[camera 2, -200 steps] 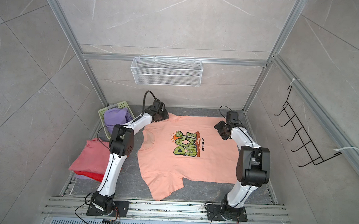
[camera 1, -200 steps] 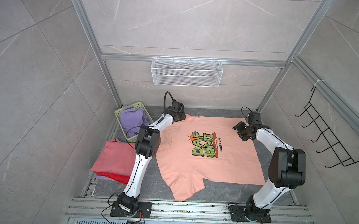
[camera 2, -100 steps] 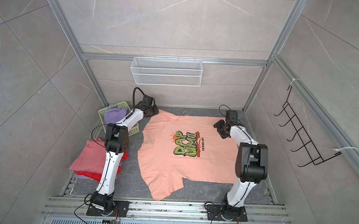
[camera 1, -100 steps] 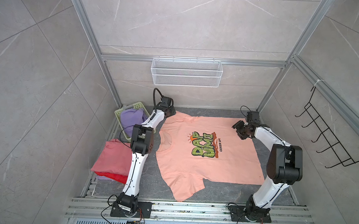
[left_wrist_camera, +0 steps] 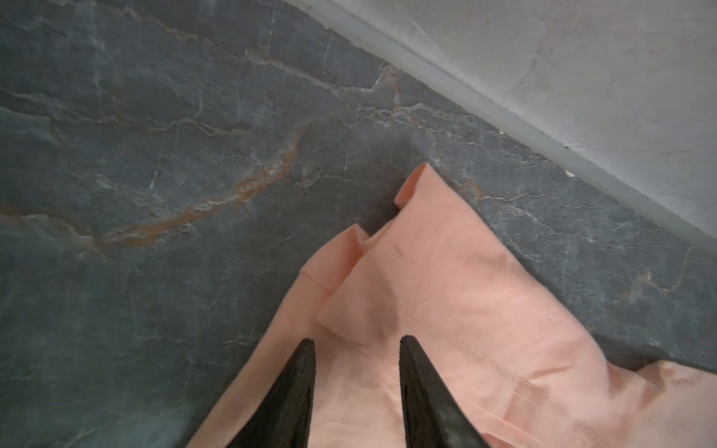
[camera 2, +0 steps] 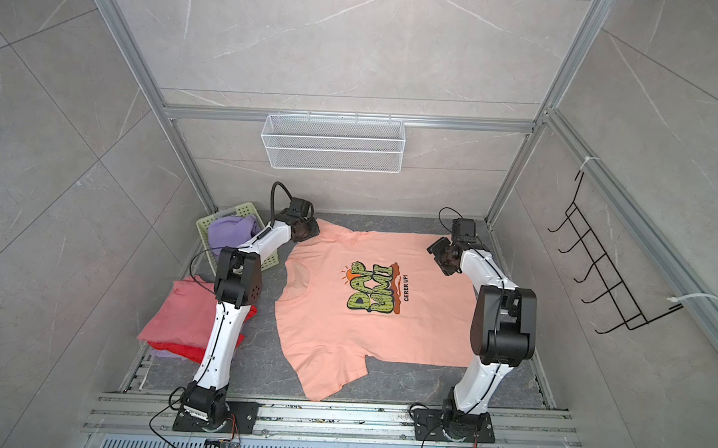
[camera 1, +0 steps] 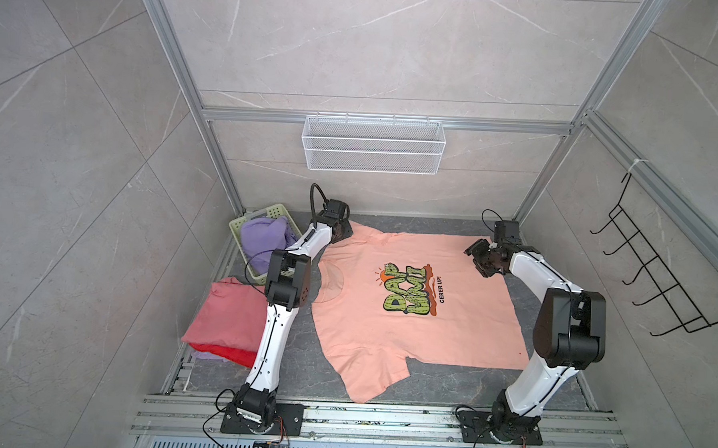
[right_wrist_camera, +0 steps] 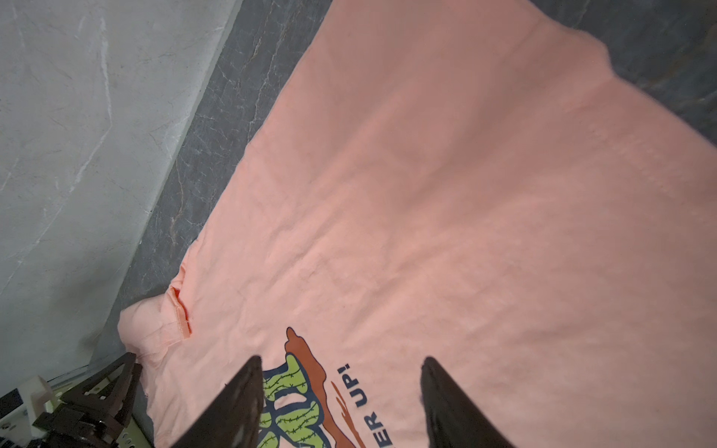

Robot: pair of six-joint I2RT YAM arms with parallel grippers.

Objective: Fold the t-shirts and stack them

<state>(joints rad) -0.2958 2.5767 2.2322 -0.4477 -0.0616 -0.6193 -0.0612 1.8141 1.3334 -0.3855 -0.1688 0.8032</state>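
The peach-pink cotton t-shirt (camera 1: 448, 333) lay spread print-up on the dark stone-patterned tabletop (camera 1: 411, 225), flattened, I judged, so that its sides could be folded in. The left claw (left_wrist_camera: 357, 341) stood with its jaws apart over the far sleeve (left_wrist_camera: 446, 279). The sleeve's doubled-over corner lay just ahead of the fingertips and nothing was clamped. The claw seemed placed to smooth or pinch that rumple.

The right claw (right_wrist_camera: 341, 360) hung above the hem end, jaws wide apart and empty, with the green-and-orange cartoon print (camera 1: 404, 289) below and ahead of it. Black lettering beside the print read "CERER UP!" (camera 1: 441, 289).

Back from the left claw, toward its arm's base, a folded dusty-rose t-shirt (camera 1: 228, 311) topped a bright red t-shirt (camera 1: 235, 355), likely the finished stack. A lavender t-shirt (camera 1: 263, 239) waited in the pale green perforated plastic basket (camera 1: 266, 209) beside that claw.
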